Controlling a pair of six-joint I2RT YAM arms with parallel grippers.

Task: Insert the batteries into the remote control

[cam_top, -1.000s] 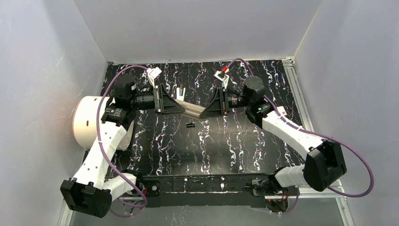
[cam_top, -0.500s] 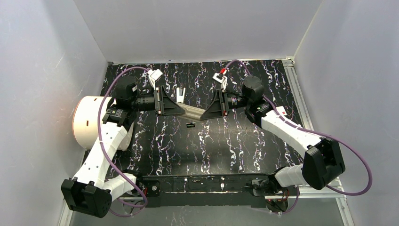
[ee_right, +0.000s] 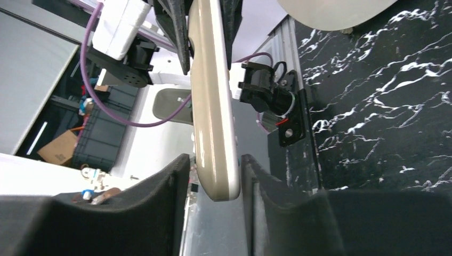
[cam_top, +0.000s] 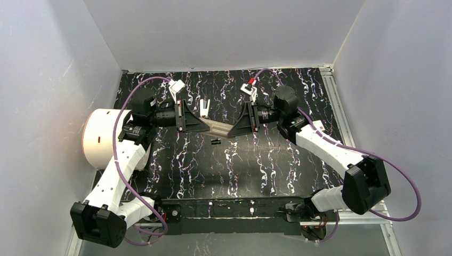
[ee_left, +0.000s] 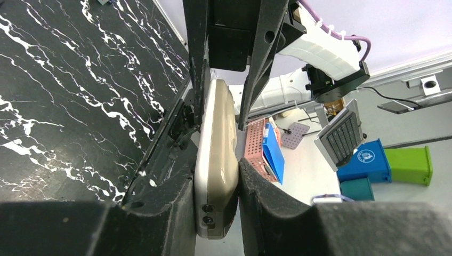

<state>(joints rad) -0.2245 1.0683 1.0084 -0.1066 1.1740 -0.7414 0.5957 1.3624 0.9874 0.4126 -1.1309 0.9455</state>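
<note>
since a second ago you have moved both arms only slightly, so the left end effector [cam_top: 207, 126] and the right end effector [cam_top: 233, 130] still sit about as far apart. the remote control [cam_top: 219, 128] stays bridged between them above the black marbled surface [cam_top: 256, 165]. the left end effector is clamped on one end of it, and the right one is opening at the other. the one battery [cam_top: 215, 142] you can see, a small dark cell, lies where it lay before. it is on the surface just on the near side of the remote and not touching it.

only the top view shows you that battery, along with a small white piece [cam_top: 204, 105] beyond the remote and a white round drum [cam_top: 98, 136] at the left edge. the left wrist view gives you the remote edge-on, beige, pressed between both fingers [ee_left: 160, 181], with two small dark holes in its near end. the right wrist view shows its other end, rounded and between the opening pads [ee_right: 170, 184].
</note>
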